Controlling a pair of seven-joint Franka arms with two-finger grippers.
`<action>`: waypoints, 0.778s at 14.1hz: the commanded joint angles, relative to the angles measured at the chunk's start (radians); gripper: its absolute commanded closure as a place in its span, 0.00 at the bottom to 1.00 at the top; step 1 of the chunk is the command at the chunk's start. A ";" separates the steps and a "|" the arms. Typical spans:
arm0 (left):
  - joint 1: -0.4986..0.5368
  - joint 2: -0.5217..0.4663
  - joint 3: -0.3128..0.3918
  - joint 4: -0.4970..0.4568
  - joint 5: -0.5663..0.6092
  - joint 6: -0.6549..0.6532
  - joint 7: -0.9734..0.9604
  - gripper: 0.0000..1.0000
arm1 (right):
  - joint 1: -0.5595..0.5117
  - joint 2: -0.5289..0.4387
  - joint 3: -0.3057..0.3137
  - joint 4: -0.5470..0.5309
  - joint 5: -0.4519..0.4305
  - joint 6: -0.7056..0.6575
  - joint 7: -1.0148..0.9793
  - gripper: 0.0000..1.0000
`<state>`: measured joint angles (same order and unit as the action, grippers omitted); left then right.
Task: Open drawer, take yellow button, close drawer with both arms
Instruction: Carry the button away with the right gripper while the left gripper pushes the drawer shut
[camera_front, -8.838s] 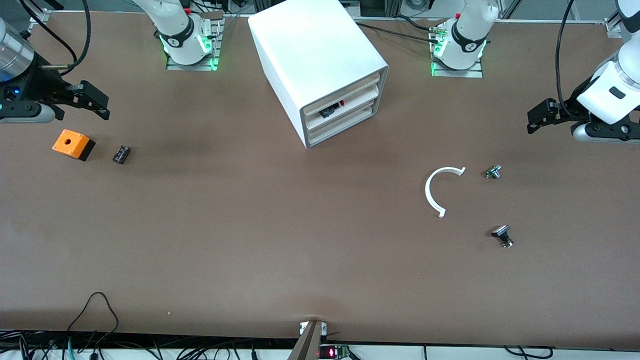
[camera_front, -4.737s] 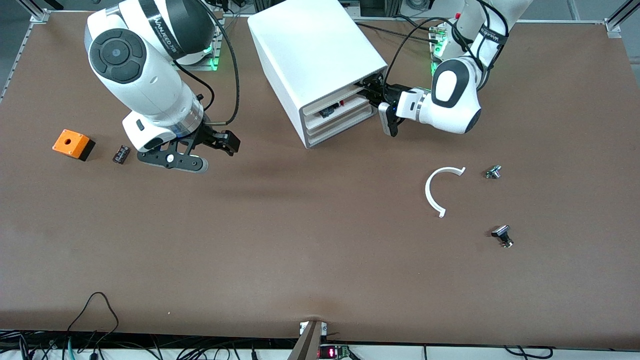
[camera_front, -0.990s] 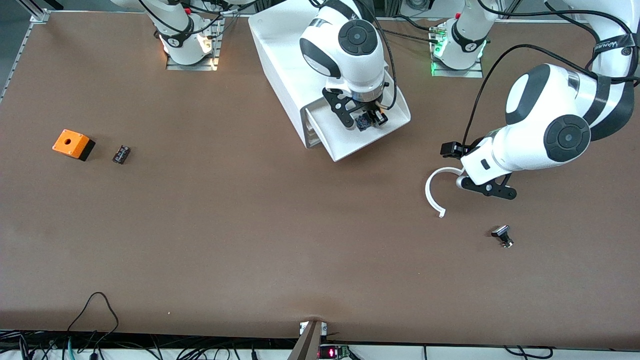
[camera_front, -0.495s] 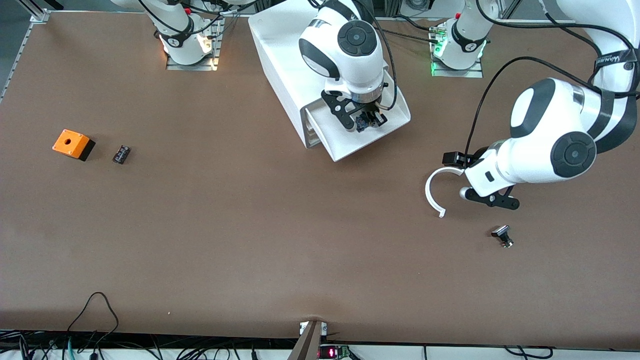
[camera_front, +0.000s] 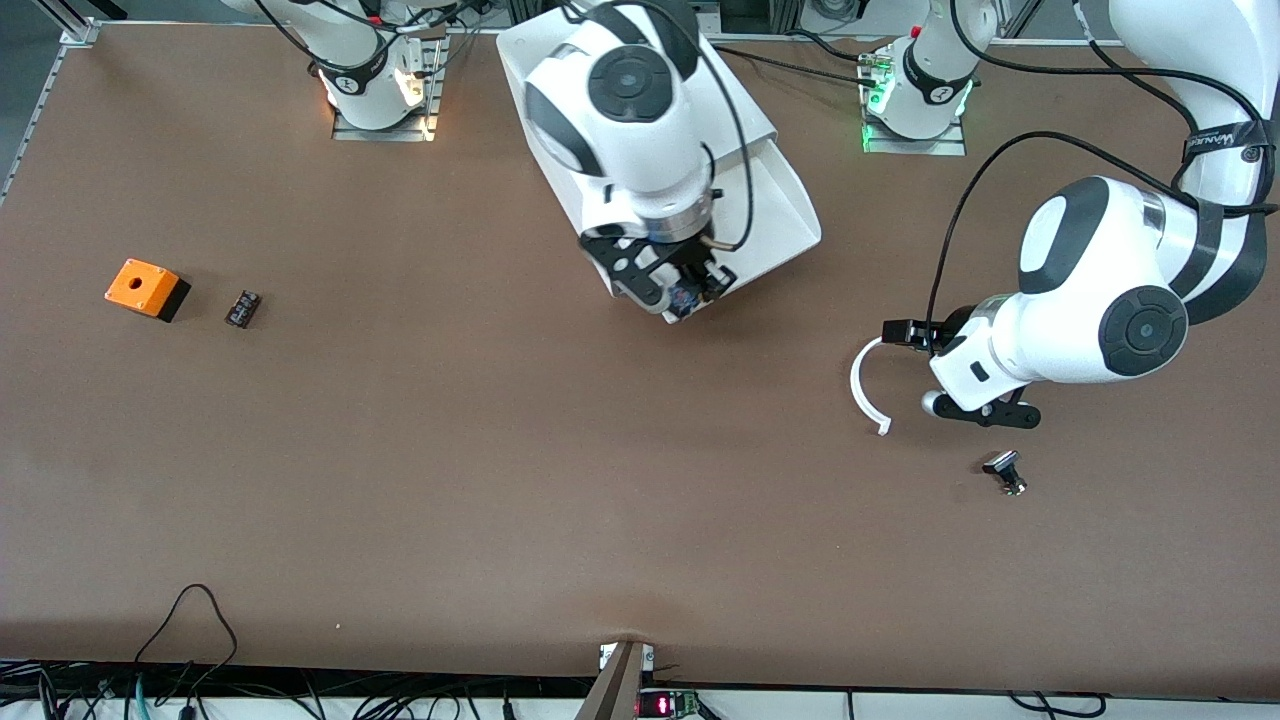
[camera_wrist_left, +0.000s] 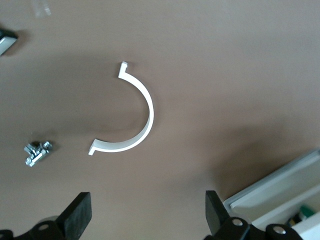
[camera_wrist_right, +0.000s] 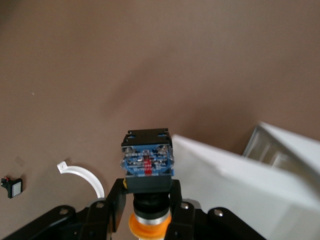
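I am holding the button (camera_wrist_right: 148, 172) in my right pincer (camera_front: 672, 292), fingers clamped on its stubby body, the yellow-orange cap down between them and the black block with its blue terminal face and screws pointing away from my wrist. The pincer is hanging over the outer lip of the pulled-out drawer (camera_front: 775, 215), which is sticking out of the white cabinet (camera_front: 540, 60) toward the front camera.

My left pincer (camera_front: 925, 365) is hovering with its fingers (camera_wrist_left: 77, 217) spread wide and nothing between them, over the white C-shaped clip (camera_front: 862, 385) lying flat on the bench (camera_front: 450, 480). In the left wrist view a small silver screw piece (camera_wrist_left: 36, 152) is sitting near the clip, apart from it, and a corner of the open drawer is showing at the edge.

The bench is a broad matte brown surface, bare over most of its spread. Toward the right arm's end, an orange box (camera_front: 142, 287) with a hole in its top is resting beside a small dark component (camera_front: 242, 308), the two near each other but not touching. Toward the left arm's end, a black-capped piece on a silver stem (camera_front: 1005, 470) is lying on its side, nearer the front camera than the clip.

Both arm bases are standing at the bench's edge farthest from the front camera, the left one glowing green at its foot. Black cables (camera_front: 190, 630) are looping along the edge nearest that camera, and a small red-lit device (camera_front: 660, 705) is sitting there.
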<state>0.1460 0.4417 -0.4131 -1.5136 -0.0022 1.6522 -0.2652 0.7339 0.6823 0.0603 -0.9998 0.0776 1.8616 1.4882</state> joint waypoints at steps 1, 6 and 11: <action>-0.043 0.009 -0.025 0.001 0.021 0.076 -0.201 0.01 | -0.103 -0.041 0.009 0.003 0.004 -0.140 -0.310 1.00; -0.115 -0.008 -0.056 -0.114 0.025 0.219 -0.425 0.02 | -0.272 -0.115 -0.078 -0.067 -0.009 -0.328 -0.969 1.00; -0.118 -0.018 -0.148 -0.192 0.025 0.245 -0.617 0.05 | -0.274 -0.196 -0.312 -0.401 -0.010 -0.117 -1.325 1.00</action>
<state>0.0152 0.4506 -0.5257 -1.6423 -0.0019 1.8624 -0.8314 0.4436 0.5680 -0.1989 -1.1934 0.0741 1.6251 0.2552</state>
